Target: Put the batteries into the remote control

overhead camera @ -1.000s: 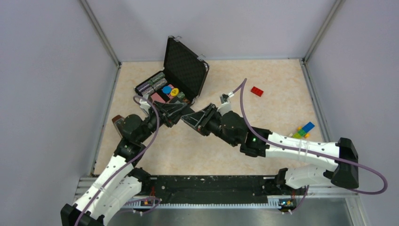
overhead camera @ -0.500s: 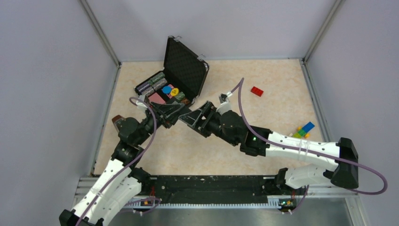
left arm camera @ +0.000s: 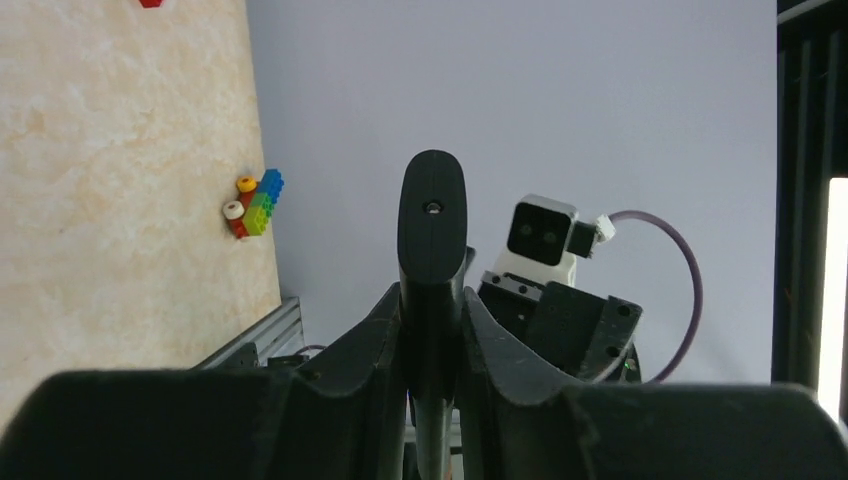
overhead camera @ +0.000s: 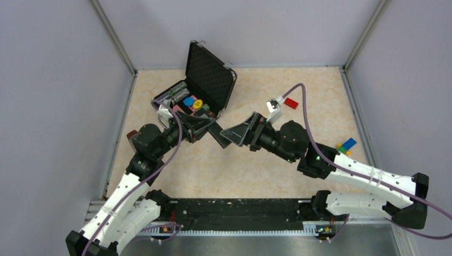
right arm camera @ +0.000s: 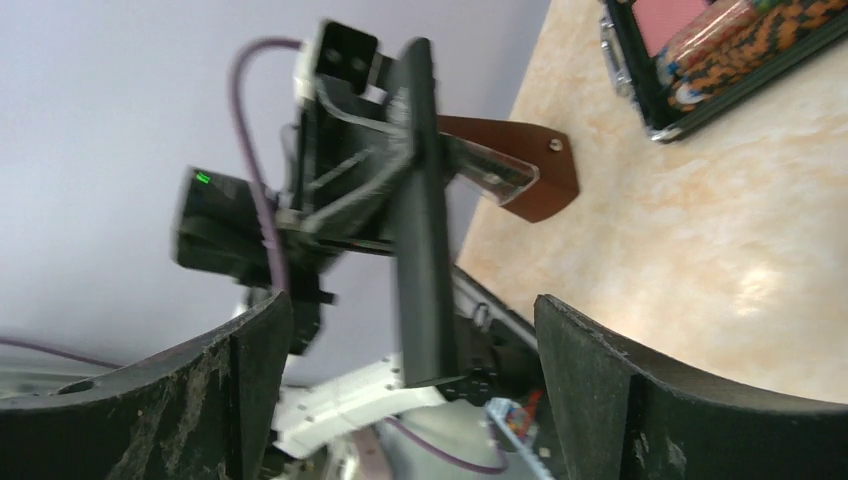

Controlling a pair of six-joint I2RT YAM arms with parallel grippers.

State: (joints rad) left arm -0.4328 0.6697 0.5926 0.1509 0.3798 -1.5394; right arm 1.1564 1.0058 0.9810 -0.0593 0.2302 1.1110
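The remote control [left arm camera: 432, 215] is a slim black bar held off the table, and my left gripper [left arm camera: 432, 310] is shut on it, its end sticking out past the fingers. From above, the remote control [overhead camera: 216, 133] points from my left gripper [overhead camera: 202, 128] toward my right gripper [overhead camera: 228, 137], a small gap apart. Seen from the right wrist, the remote control [right arm camera: 425, 230] stands ahead of my right gripper [right arm camera: 410, 305], whose fingers [right arm camera: 590, 390] are spread wide with nothing between them. No batteries show in any view.
An open black foam-lined case [overhead camera: 210, 74] with chip stacks and coloured pieces stands at the back left. A red brick [overhead camera: 290, 103] lies at the back, a coloured brick cluster [overhead camera: 345, 145] at the right. A brown piece [right arm camera: 530, 175] lies near the left wall.
My right gripper has opened wide and drawn back to the right, away from the remote control. The left gripper keeps its hold and has shifted only slightly.
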